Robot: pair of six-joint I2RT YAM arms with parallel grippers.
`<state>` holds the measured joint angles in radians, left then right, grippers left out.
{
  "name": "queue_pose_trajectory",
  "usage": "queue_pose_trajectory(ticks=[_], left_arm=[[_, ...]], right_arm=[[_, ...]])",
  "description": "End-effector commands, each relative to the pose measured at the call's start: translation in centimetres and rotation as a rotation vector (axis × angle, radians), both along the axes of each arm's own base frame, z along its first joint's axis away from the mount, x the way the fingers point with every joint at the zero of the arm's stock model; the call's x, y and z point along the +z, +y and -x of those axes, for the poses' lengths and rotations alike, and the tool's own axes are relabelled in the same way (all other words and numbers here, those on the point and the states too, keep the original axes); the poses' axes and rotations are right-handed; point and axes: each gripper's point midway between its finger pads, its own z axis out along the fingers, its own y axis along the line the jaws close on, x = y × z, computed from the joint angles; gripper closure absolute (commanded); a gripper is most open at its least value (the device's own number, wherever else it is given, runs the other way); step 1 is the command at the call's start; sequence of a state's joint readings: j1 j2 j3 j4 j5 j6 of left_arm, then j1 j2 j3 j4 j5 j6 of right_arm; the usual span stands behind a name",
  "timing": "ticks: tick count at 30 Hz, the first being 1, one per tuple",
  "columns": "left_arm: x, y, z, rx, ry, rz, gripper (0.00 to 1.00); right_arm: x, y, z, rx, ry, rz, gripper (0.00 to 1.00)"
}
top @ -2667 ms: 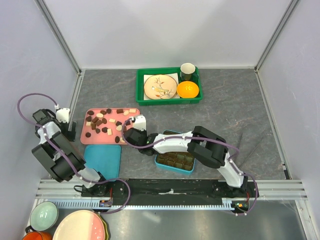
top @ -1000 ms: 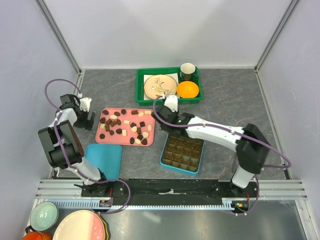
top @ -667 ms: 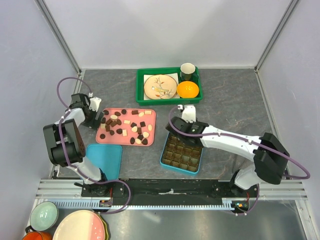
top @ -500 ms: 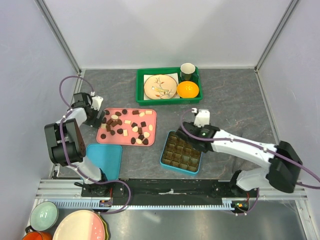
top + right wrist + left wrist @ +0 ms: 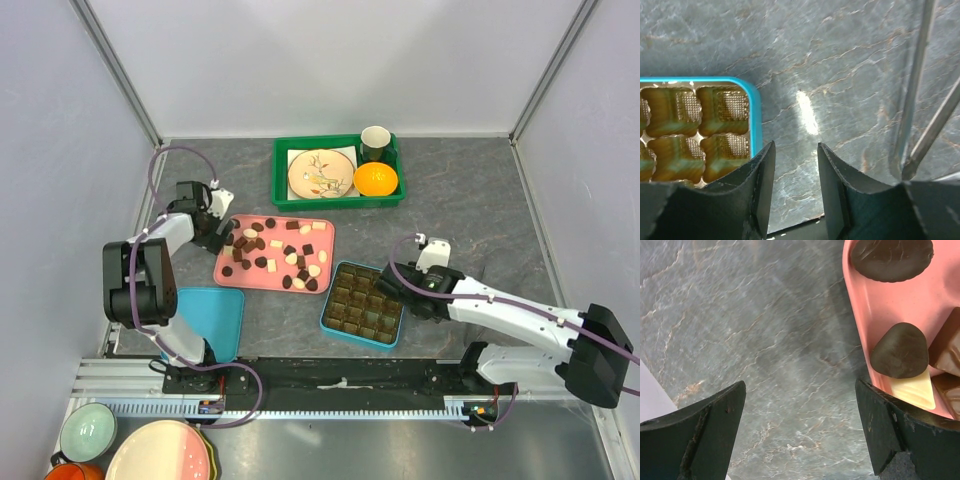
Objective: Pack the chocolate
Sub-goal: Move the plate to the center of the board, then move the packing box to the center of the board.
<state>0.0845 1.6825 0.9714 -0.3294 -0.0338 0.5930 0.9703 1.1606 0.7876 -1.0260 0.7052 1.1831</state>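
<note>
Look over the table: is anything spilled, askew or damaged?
Nothing spilled or damaged. The compartment box sits turned askew to the table edge; every chocolate lies on the pink tray.

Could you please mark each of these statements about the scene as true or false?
1. The orange sits in the green crate. True.
2. The chocolates lie in the green crate. False: they lie on the pink tray.
3. The right gripper holds a chocolate. False: nothing is between its jaws, which hang over the bare table beside the blue box.
4. The left gripper has its jaws wide open at the pink tray's edge. True.
</note>
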Motion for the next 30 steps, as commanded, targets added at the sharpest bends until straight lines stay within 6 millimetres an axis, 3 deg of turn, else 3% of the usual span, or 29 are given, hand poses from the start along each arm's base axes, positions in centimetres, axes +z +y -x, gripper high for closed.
queue_pose_trajectory(ticks=[1,4,6,8,11,12,14,15,16,19,22,26,30], left_arm=[[-1.3,-2.5,1.6,-0.02,0.064,0.04,0.02],[-1.1,-3.3,2.2,-0.042,0.073,0.044,0.02],[-1.0,-4.3,2.3,-0.072,0.077,0.045,0.02],[-1.1,-4.7,2.6,-0.082,0.085,0.047,0.02],[-1.1,-4.8,2.8,-0.086,0.088,0.045,0.02],[-1.1,-4.8,2.8,-0.084,0.088,0.045,0.02],[-1.1,-4.7,2.9,-0.083,0.089,0.042,0.03],[-1.1,-4.7,3.0,-0.081,0.089,0.039,0.03],[-1.0,-4.7,3.0,-0.081,0.088,0.039,0.03],[-1.0,-4.6,3.2,-0.08,0.088,0.036,0.03],[-1.0,-4.5,3.3,-0.079,0.088,0.032,0.03],[-1.0,-4.5,3.3,-0.079,0.088,0.028,0.03],[-1.1,-4.4,3.5,-0.079,0.086,0.023,0.03]], right_arm=[[-0.1,1.2,-0.7,-0.007,-0.01,-0.035,0.53],[1.4,0.8,-1.8,0.003,-0.055,0.027,0.53],[3.3,-0.3,-2.9,0.001,-0.115,0.106,0.53],[6.5,-0.1,-4.7,-0.01,-0.213,0.126,0.53],[9.0,0.3,-6.7,0.011,-0.302,0.185,0.53],[8.7,1.4,-7.8,0.016,-0.32,0.172,0.53],[7.5,1.7,-9.0,0.039,-0.288,0.202,0.54],[6.0,3.2,-9.9,0.058,-0.27,0.175,0.55],[4.9,3.4,-10.3,0.059,-0.25,0.176,0.55],[0.7,5.7,-11.0,0.114,-0.163,0.13,0.6],[-2.2,7.9,-11.0,0.166,-0.104,0.062,0.63],[-3.5,10.2,-10.7,0.232,-0.07,-0.036,0.68],[-4.6,11.0,-9.5,0.276,-0.014,-0.092,0.7]])
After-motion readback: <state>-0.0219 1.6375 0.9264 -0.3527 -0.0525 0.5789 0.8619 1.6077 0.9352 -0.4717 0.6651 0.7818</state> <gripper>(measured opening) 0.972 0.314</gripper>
